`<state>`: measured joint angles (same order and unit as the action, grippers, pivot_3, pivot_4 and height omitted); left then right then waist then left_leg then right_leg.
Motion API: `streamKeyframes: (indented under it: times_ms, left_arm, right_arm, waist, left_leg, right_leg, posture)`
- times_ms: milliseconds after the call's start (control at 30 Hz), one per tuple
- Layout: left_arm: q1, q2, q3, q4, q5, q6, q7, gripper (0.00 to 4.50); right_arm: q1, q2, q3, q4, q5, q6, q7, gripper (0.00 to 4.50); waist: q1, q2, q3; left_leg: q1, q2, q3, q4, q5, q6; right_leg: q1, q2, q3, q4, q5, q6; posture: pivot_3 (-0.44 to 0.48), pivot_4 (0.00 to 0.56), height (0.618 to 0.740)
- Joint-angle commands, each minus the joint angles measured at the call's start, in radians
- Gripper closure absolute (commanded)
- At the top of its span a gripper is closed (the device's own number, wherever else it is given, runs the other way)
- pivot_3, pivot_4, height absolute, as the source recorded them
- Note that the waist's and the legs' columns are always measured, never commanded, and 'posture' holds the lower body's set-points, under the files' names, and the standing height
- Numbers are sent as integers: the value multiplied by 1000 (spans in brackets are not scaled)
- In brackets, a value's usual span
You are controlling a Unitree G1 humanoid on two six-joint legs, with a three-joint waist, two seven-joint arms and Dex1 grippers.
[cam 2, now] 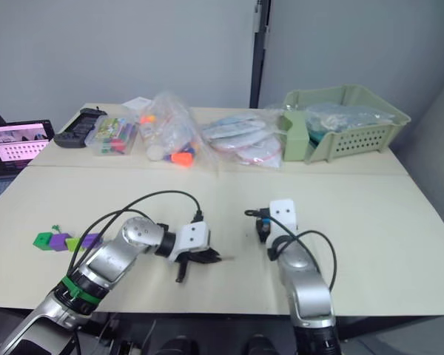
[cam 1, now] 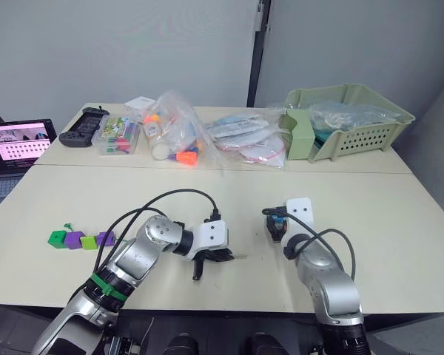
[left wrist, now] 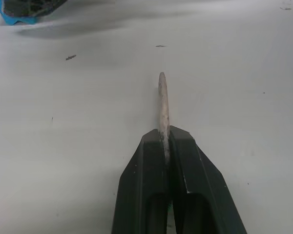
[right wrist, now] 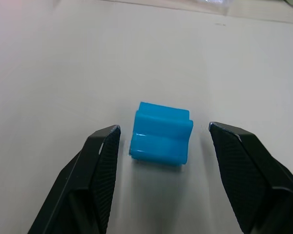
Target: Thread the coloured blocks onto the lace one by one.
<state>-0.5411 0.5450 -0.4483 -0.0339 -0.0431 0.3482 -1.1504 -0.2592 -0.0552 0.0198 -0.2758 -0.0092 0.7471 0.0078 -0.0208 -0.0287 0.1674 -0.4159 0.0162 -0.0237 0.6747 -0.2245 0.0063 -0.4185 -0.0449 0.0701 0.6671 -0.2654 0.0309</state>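
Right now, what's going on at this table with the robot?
The robot is threading blocks onto a lace. Its left gripper is shut on the stiff pale tip of the lace, pointing it toward the right arm. The right gripper is open, its fingers on either side of the blue block, which lies on the table not yet gripped. Four blocks, dark green, purple, light green and purple, sit in a row off to the robot's left.

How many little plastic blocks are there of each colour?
Purple plastic blocks: 2
Dark green plastic block: 1
Light green plastic block: 1
Blue plastic block: 1
Total: 5
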Motion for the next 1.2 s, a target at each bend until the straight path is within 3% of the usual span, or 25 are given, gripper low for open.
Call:
streamKeyframes:
  times_ms: [33, 200, 400, 433, 633, 800, 1067, 1200]
  left_arm:
    - [2, 6, 16, -29, -4, 5, 3, 4500]
    - [5, 8, 18, -32, -4, 6, 7, 4500]
    - [5, 10, 19, -32, -5, 4, 7, 4500]
    - [6, 10, 19, -32, -6, 4, 6, 4500]
    - [13, 14, 23, -31, -11, -4, 2, 4500]
    - [13, 16, 28, -22, -9, -10, 2, 4500]
    - [14, 16, 25, -28, -8, -8, -1, 4500]
    - [20, 21, 25, -33, -7, -8, -2, 4500]
  right_arm:
    - [-40, 24, -27, 60, -4, -70, -40, 1443]
    - [-62, 55, -28, 120, 12, -131, -33, 1443]
    - [-23, 78, -26, 88, 15, -156, -40, 3202]
    - [-14, 78, -25, 69, 17, -153, -40, 3292]
    - [107, 90, 27, -171, 18, -53, -41, 3291]
    - [292, 94, 171, -424, 16, 104, -53, 3291]
    - [364, 110, 191, -391, 76, 228, -17, 3291]
    - [364, 123, 191, -389, 68, 186, -30, 3291]
  waist:
    - [-1, 0, 0]
    - [-3, 0, 0]
    - [-3, 0, 0]
    - [-3, 0, 0]
    - [-4, 0, 0]
    - [-10, 1, 0]
    - [-13, 0, -1]
    - [-19, 0, -2]
  left_leg:
    - [0, 0, 0, 0, 0, 0]
    - [0, 0, 0, 0, 0, 0]
    - [0, 0, 0, -1, 0, 0]
    - [0, 0, 0, -1, 0, 0]
    - [0, 0, -1, -1, 0, 0]
    - [0, 1, -1, -2, 0, 0]
    - [0, 1, -1, -2, 0, 0]
    - [0, 1, -1, -2, 0, 0]
  right_leg:
    - [0, 0, 0, 0, 0, 0]
    - [0, 0, 0, 0, 0, 0]
    - [0, 0, 0, 0, 0, 0]
    - [0, 0, 0, 0, 0, 0]
    - [-1, 0, 0, 0, 0, 0]
    - [-1, 0, 0, 0, 0, 0]
    - [-1, 0, 0, -1, 0, 0]
    - [0, 0, -1, -1, 0, 0]
  posture:
    - [0, 150, 740]
    - [0, 150, 740]
    - [0, 150, 740]
    - [0, 150, 740]
    - [0, 150, 740]
    - [0, 150, 740]
    - [0, 150, 740]
    - [0, 150, 740]
